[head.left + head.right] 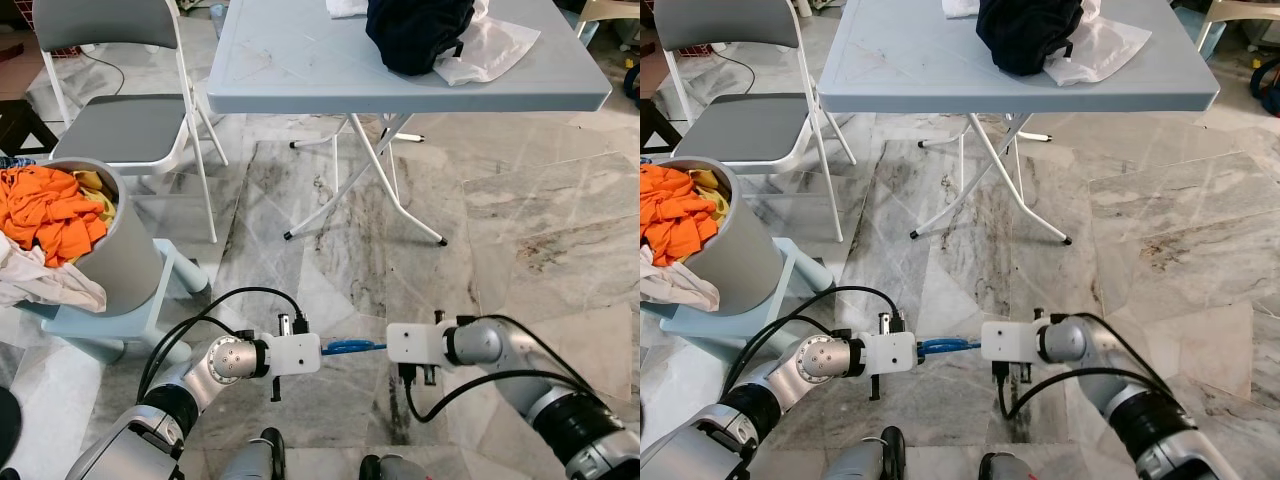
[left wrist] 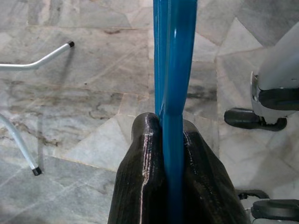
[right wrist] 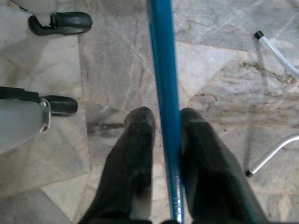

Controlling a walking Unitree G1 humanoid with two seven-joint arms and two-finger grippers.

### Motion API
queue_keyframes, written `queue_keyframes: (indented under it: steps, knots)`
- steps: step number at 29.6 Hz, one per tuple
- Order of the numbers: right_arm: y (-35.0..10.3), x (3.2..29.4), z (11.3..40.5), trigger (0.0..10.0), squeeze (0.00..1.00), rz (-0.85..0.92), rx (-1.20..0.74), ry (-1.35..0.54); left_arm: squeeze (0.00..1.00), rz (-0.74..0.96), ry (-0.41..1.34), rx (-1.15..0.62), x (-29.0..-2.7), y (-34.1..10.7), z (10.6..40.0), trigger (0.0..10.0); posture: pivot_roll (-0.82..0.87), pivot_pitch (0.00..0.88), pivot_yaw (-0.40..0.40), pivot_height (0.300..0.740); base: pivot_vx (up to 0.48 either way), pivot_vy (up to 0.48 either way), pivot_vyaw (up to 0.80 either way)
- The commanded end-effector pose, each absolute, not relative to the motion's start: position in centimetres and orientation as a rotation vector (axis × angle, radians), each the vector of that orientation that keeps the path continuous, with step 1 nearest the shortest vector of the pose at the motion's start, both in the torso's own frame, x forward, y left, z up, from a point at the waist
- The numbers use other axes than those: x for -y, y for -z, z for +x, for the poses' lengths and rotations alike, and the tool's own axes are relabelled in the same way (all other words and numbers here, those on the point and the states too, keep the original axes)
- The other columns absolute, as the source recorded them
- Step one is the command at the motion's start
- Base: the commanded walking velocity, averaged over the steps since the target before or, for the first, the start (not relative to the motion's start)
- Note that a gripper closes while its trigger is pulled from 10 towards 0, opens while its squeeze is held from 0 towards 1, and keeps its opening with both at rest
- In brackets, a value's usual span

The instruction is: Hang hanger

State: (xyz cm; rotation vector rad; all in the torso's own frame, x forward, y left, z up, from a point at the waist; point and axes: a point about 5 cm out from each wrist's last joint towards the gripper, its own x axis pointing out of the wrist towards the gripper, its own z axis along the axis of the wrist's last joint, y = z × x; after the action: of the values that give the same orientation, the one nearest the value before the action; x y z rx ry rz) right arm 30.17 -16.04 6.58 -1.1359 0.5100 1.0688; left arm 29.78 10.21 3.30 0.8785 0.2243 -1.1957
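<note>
Hanger (image 1: 352, 347), blue, hangs low over the marble floor (image 1: 520, 230), on the robot's side of the table (image 1: 300, 60), spanning the gap between both wrists. Left gripper (image 2: 170, 140) is clamped tight on it. Right gripper (image 3: 163, 122) straddles it with fingers parted, one finger (image 3: 198, 140) touching. Bin (image 1: 110, 250) of orange clothes (image 1: 45, 212) stands left of the table.

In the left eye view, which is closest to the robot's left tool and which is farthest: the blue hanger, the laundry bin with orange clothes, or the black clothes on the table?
1. Blue hanger: held in the left tool, in front of the robot.
2. Laundry bin: on the robot's left, on a low stool.
3. Black clothes: farthest, up on the grey table ahead.
</note>
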Motion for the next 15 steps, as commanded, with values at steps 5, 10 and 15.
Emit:
queue_keyframes:
  steps: [5, 10, 15]
  knots:
    - [-6.54, 15.71, 29.76, 0.0, 0.00, -1.147, -0.502, -1.077, 0.00, 0.905, 1.195, -0.256, -10.45, -2.94, 29.74, 10.0, 0.01, 0.246, 0.031, 0.740, 0.000, 0.000, 0.00]
    - [-6.69, 15.66, 29.76, 0.0, 0.00, -1.150, -0.500, -1.069, 0.00, 0.919, 1.185, -0.273, -10.67, -2.76, 29.77, 10.0, 0.01, 0.245, 0.031, 0.740, 0.000, 0.000, 0.00]
    - [-6.63, 15.80, 29.73, 0.0, 0.00, -1.153, -0.502, -1.069, 0.00, 0.919, 1.178, -0.275, -10.78, -2.77, 29.83, 10.0, 0.01, 0.244, 0.030, 0.740, 0.000, 0.000, 0.00]
